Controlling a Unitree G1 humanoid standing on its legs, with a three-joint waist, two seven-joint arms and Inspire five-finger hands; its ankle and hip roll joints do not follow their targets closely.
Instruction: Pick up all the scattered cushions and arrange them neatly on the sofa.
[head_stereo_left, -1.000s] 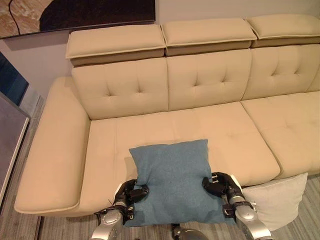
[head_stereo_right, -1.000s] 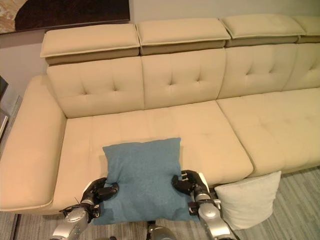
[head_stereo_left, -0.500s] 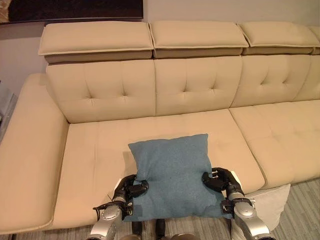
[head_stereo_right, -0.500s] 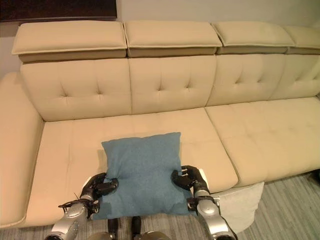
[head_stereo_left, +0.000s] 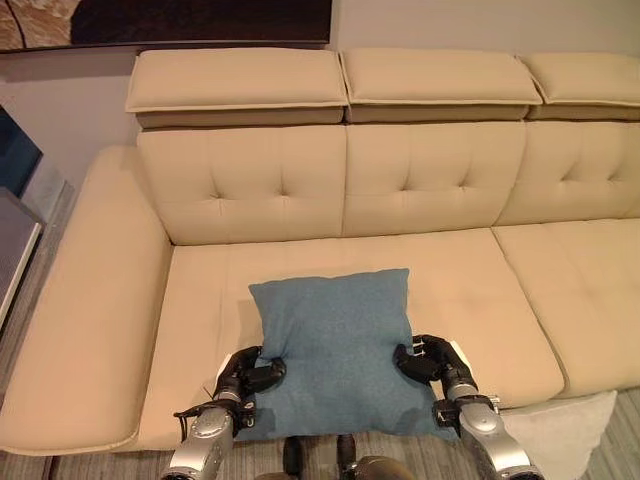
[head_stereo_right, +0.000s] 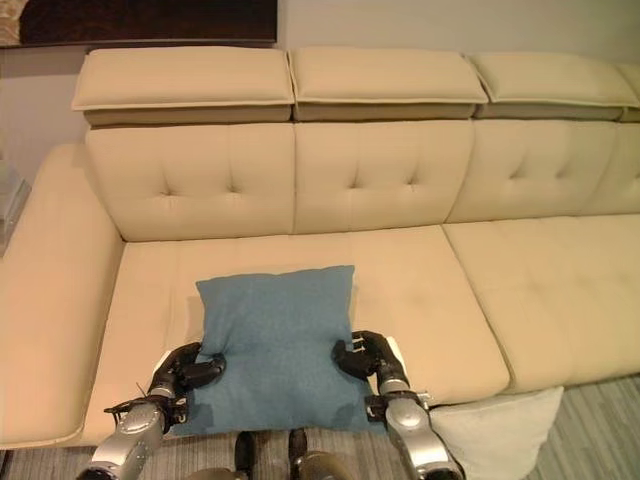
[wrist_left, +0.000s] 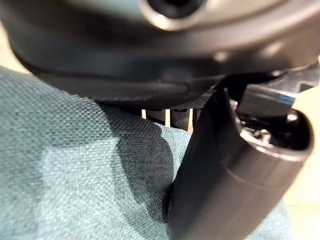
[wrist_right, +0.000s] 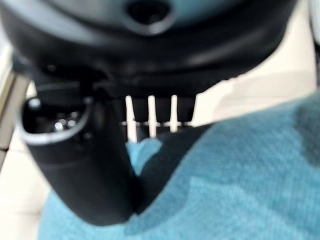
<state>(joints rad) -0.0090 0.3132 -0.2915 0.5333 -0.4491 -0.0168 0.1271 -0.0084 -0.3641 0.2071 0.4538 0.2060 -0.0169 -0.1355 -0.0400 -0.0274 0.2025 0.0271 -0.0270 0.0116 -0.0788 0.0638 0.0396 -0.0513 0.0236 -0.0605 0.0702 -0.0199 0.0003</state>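
A blue cushion (head_stereo_left: 335, 345) is held up in the air in front of the beige sofa's (head_stereo_left: 450, 270) left seat. My left hand (head_stereo_left: 248, 372) is shut on the cushion's left side and my right hand (head_stereo_left: 430, 362) is shut on its right side. In the left wrist view the thumb (wrist_left: 235, 175) presses into the blue cushion (wrist_left: 75, 190). In the right wrist view the thumb (wrist_right: 85, 165) pinches the same blue cushion (wrist_right: 240, 185). A white cushion (head_stereo_left: 560, 440) lies on the floor against the sofa's front, by my right arm.
The sofa's left armrest (head_stereo_left: 90, 310) is wide and low. Tufted backrests (head_stereo_left: 400, 180) with headrest pads run along the wall. A dark picture (head_stereo_left: 160, 20) hangs above. Grey striped floor (head_stereo_right: 600, 430) shows at the lower right.
The camera has swung, so the whole scene has shifted. Both hands keep their hold on the blue cushion, which is still in the air.
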